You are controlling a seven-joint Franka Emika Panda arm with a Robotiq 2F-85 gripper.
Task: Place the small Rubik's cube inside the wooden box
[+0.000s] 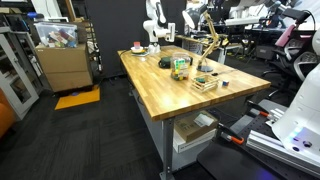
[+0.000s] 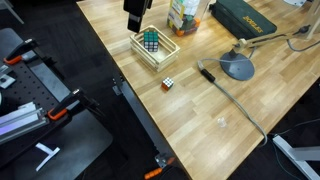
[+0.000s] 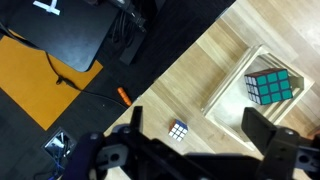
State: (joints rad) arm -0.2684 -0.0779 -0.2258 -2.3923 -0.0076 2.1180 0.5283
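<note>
The small Rubik's cube (image 2: 169,84) lies on the wooden table near its edge, just outside the wooden box (image 2: 158,62). The box is low and slatted and holds a larger Rubik's cube (image 2: 150,40). My gripper (image 2: 136,15) hangs above the table beside the box. In the wrist view my gripper (image 3: 200,132) is open and empty. The small cube (image 3: 179,130) shows on the table below, between the two fingers. The box (image 3: 228,80) with the larger cube (image 3: 272,87) is at the right. The box (image 1: 206,83) also shows in an exterior view.
A green-and-white blocky thing (image 2: 182,15) and a dark case (image 2: 245,18) stand beyond the box. A grey lamp base (image 2: 238,67) with a cable lies to the side. A tall yellowish wooden frame (image 1: 210,40) stands further back. The table edge (image 2: 125,90) is close to the small cube.
</note>
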